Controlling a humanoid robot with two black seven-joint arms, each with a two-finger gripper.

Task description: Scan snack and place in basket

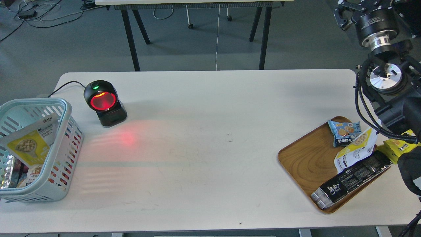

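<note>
The snack [28, 144], a small pouch with a yellow front and a white-silver top, leans tilted inside the light blue basket [67, 112] at the table's left edge, on top of other packets. No gripper is near it. My left arm is out of view. My right arm comes in at the right edge; its gripper [358, 4] is at the top right corner, over the floor beyond the table. Its fingers are cut off by the frame's top edge, so I cannot tell its state.
A black scanner [104, 102] with a glowing red window stands right of the basket. A rectangular wooden tray [306, 161] at the right holds a blue packet [345, 131], a white-and-yellow bag [355, 151] and a long black packet [352, 179]. A yellow packet [399, 146] lies at its right rim.
</note>
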